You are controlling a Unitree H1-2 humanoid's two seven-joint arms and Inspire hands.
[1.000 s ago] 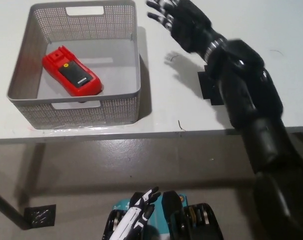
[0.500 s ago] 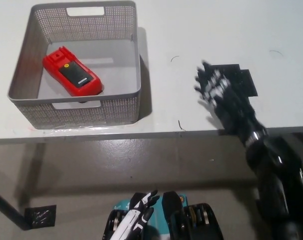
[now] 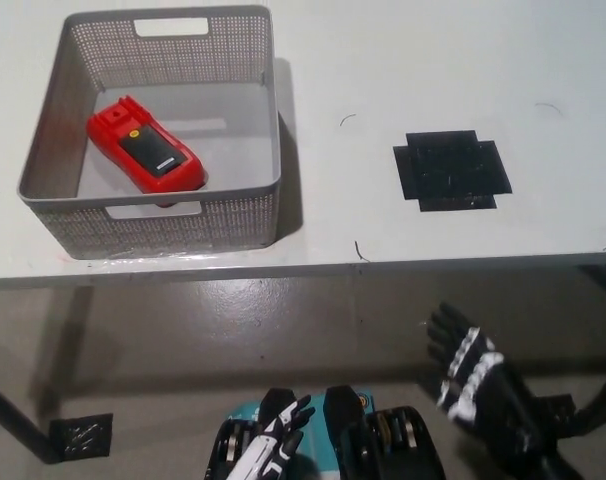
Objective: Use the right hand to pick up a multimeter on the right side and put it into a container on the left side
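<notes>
A red multimeter (image 3: 144,156) with a black face lies flat inside the grey perforated basket (image 3: 254,60) on the left of the white table. My black right hand (image 3: 475,384) hangs below the table's front edge at the lower right, open with fingers spread and holding nothing. My white left hand (image 3: 274,443) rests low at the bottom middle, below the table, its fingers apart and empty.
A black cross-shaped mark (image 3: 451,169) lies on the white table (image 3: 403,70) to the right of the basket. The table's front edge runs across the picture's middle, with grey floor below it and a small black patch (image 3: 80,434) at the lower left.
My right hand has drawn back from above the table near the basket, passed over the black mark and dropped below the table's front edge. The multimeter stays in the basket.
</notes>
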